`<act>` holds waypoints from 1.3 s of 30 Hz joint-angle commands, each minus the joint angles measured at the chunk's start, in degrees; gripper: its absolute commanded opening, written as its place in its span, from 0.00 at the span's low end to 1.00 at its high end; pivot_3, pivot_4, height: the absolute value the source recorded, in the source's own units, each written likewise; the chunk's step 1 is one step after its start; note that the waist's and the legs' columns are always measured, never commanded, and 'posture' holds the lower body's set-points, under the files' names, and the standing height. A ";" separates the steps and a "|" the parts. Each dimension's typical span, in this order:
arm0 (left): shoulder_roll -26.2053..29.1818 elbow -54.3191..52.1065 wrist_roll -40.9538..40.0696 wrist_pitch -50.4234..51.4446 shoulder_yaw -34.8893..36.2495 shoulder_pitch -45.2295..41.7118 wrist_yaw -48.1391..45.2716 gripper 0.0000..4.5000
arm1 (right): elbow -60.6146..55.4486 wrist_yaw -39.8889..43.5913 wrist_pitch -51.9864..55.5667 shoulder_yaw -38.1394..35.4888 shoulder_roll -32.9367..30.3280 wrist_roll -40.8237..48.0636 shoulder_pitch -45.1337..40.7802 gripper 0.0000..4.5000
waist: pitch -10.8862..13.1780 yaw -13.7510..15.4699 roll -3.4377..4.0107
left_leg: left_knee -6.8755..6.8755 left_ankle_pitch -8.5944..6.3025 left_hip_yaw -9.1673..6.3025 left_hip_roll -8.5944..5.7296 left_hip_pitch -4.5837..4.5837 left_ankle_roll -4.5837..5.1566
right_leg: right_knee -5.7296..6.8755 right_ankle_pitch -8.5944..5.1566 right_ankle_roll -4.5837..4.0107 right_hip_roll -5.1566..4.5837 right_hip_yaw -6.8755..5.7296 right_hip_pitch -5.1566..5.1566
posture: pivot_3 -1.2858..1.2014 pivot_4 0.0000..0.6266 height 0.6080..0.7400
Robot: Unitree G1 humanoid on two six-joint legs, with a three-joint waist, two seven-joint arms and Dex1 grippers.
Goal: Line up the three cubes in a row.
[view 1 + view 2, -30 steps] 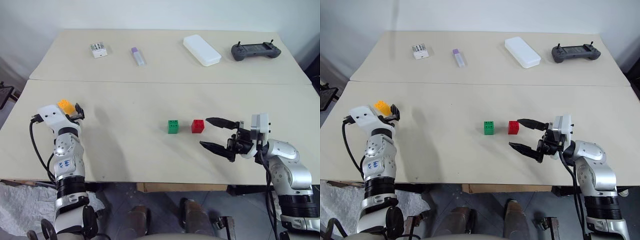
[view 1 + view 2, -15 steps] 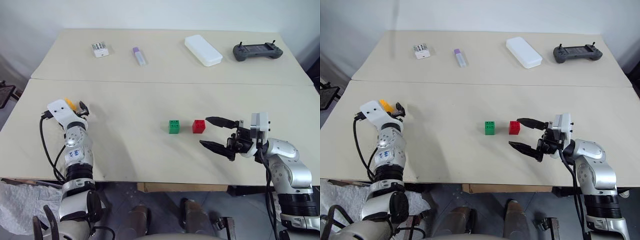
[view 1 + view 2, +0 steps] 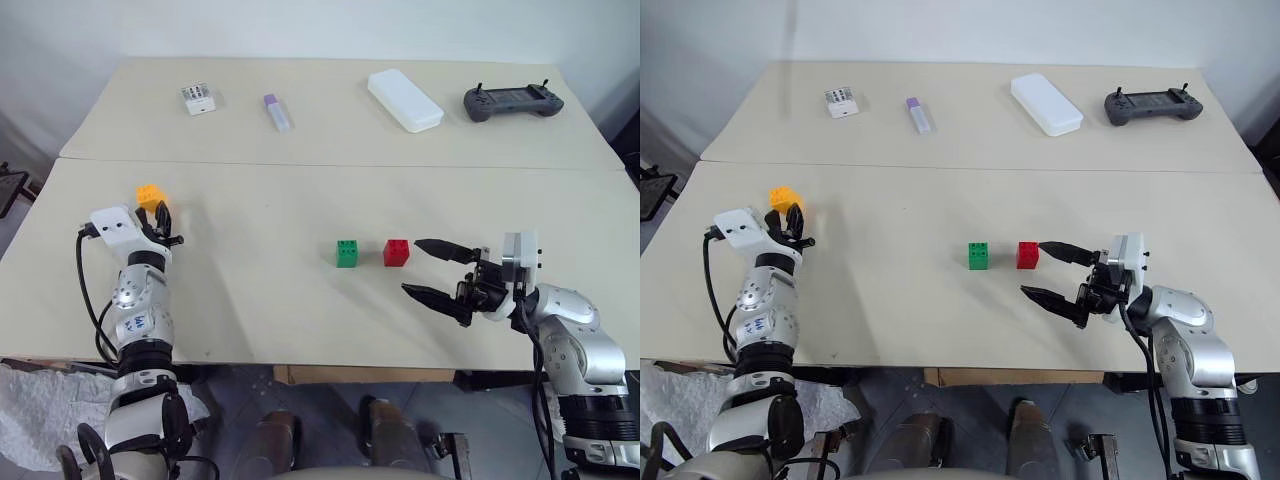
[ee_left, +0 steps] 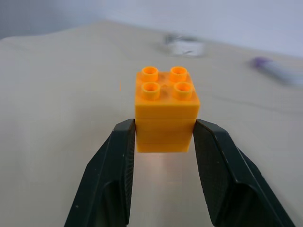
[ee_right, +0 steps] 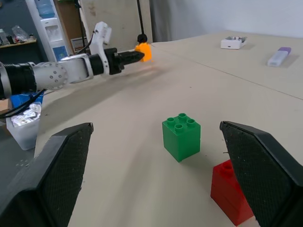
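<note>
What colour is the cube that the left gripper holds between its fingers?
Orange-yellow. The cube shows best in the left wrist view, clamped by the left gripper.

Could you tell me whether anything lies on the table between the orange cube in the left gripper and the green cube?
Nothing visible does: bare table separates the orange cube, held by the left gripper, from the green cube.
</note>
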 commanded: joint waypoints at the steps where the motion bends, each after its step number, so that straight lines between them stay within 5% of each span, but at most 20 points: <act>1: 6.03 -3.48 -5.93 3.78 -5.65 -0.98 -28.70 0.38 | -3.03 -0.27 0.18 -3.86 -1.96 2.03 1.76 1.00 | 0.00 0.09 0.00 | 0.00 0.00 0.00 0.01 -0.01 0.00 | 0.01 0.00 0.00 -0.01 0.00 0.00 | 0.52 0.24 1.00; 4: 11.76 2.96 -0.26 0.15 -16.74 -5.86 -52.87 0.38 | -5.05 -0.85 0.99 -7.60 -3.88 3.16 6.17 1.00 | 0.01 0.38 0.02 | -0.01 -0.01 -0.04 -0.02 -0.05 0.05 | -0.03 0.00 -0.01 -0.04 -0.06 0.03 | 0.52 0.24 1.00; 11: 6.40 23.54 6.52 -7.78 -23.73 -21.03 -67.34 0.38 | -10.01 -2.65 1.47 -11.91 -4.97 4.19 13.45 1.00 | 0.01 0.07 0.01 | -0.01 -0.02 0.04 -0.10 -0.07 0.11 | -0.19 0.07 -0.01 0.10 -0.15 0.12 | 0.52 0.24 1.00; 21: 1.98 36.01 14.18 -13.08 -25.73 -27.91 -67.87 0.38 | -17.66 -6.41 2.58 -16.41 -4.99 6.47 21.82 1.00 | 0.04 -0.21 -0.04 | -0.01 -0.03 0.14 -0.07 -0.06 0.16 | -0.15 0.08 0.00 0.10 -0.13 0.10 | 0.52 0.24 1.00; 39: 4.59 39.20 18.17 -14.65 -23.47 -30.10 -65.06 0.38 | -19.92 -8.31 2.72 -16.18 -5.06 7.43 23.77 1.00 | 0.04 0.07 -0.05 | 0.11 -0.05 0.14 -0.07 -0.06 0.18 | -0.08 0.09 0.03 0.10 -0.10 0.11 | 0.52 0.24 1.00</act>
